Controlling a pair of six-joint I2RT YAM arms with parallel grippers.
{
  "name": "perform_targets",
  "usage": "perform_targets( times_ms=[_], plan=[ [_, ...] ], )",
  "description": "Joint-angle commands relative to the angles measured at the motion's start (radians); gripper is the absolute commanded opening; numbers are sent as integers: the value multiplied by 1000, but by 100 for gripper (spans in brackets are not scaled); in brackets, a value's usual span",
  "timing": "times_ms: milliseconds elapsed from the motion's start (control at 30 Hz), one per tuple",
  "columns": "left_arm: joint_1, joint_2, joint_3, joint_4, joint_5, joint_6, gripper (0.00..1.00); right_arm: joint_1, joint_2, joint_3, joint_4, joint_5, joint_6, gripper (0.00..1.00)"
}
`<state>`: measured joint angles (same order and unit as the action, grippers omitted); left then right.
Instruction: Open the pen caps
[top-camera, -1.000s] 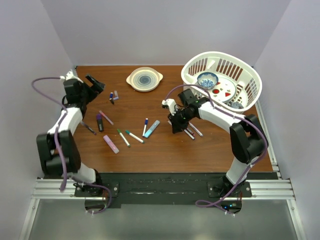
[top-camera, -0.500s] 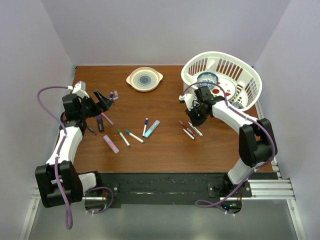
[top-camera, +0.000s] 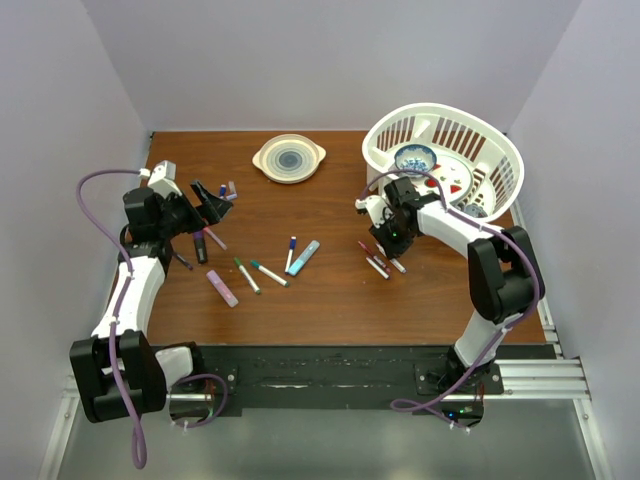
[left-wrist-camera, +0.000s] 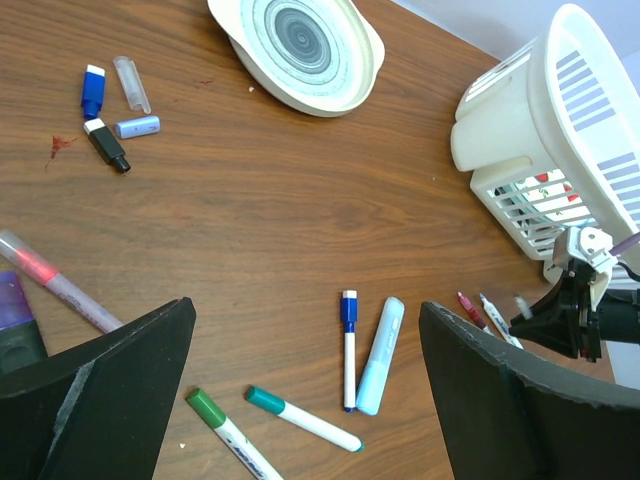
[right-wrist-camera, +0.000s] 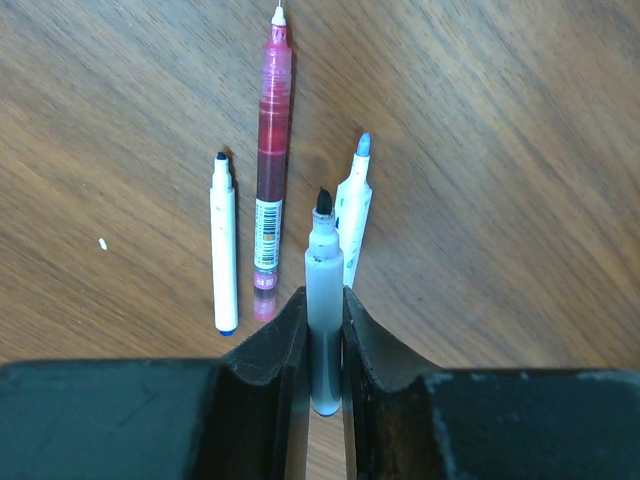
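R gripper pinches a grey-barrelled, black-tipped uncapped pen low over the brown wooden table, beside three bare-tipped pens; probably the set-down step. L gripper hangs wide open, empty. Small loose plastic pen caps lie back-left (blue, black, clear). Next: release, then take a capped one, e.g. the blue-capped white pen.

Two white arms with black joints here: left arm and right arm. Each one trails a looping purple cable and ends in matte black fingers.
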<state>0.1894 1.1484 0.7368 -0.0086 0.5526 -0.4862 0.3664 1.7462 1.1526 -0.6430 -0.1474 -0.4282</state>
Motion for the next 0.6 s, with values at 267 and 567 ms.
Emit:
perform_targets(
  times_ms=[267, 567],
  plan=[
    [-4, 13, 7, 48, 59, 14, 100, 2, 18, 7, -32, -3, -17, 22],
    [-63, 79, 13, 75, 170, 18, 96, 3, -39, 19, -44, -36, -23, 27]
  ],
)
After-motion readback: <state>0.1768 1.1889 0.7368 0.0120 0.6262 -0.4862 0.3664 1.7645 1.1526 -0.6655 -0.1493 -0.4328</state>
